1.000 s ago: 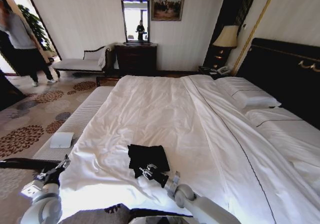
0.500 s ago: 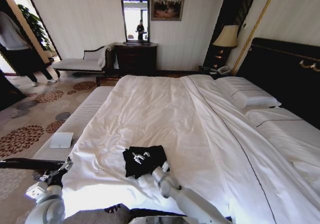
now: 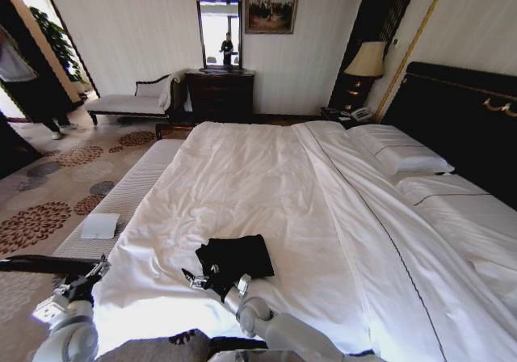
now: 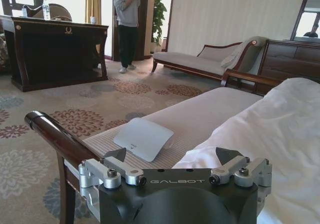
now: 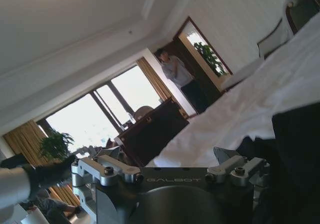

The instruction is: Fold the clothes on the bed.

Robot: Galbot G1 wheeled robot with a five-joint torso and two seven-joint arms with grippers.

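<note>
The clothes (image 3: 236,257), a black T-shirt, lie folded flat on the white duvet of the bed (image 3: 266,176), near its foot edge. My right gripper (image 3: 196,279) sits low at the shirt's near-left corner, right beside the fabric. In the right wrist view my right gripper (image 5: 170,156) is open, and black cloth (image 5: 295,154) lies against one side of it with nothing between the fingers. My left gripper (image 3: 93,271) hangs off the bed's near-left corner, over the end of the bench. In the left wrist view my left gripper (image 4: 172,154) is open and holds nothing.
A long white bench (image 3: 129,196) runs along the bed's left side with a flat white pad (image 3: 99,226) on it. Farther off stand a chaise (image 3: 129,102), a dark dresser (image 3: 220,95) and a tall dark headboard (image 3: 460,111). Patterned carpet lies to the left.
My right gripper opened, rose a little and moved to the shirt's near-left corner. The shirt's near edge is about where it was. My left gripper has barely moved.
</note>
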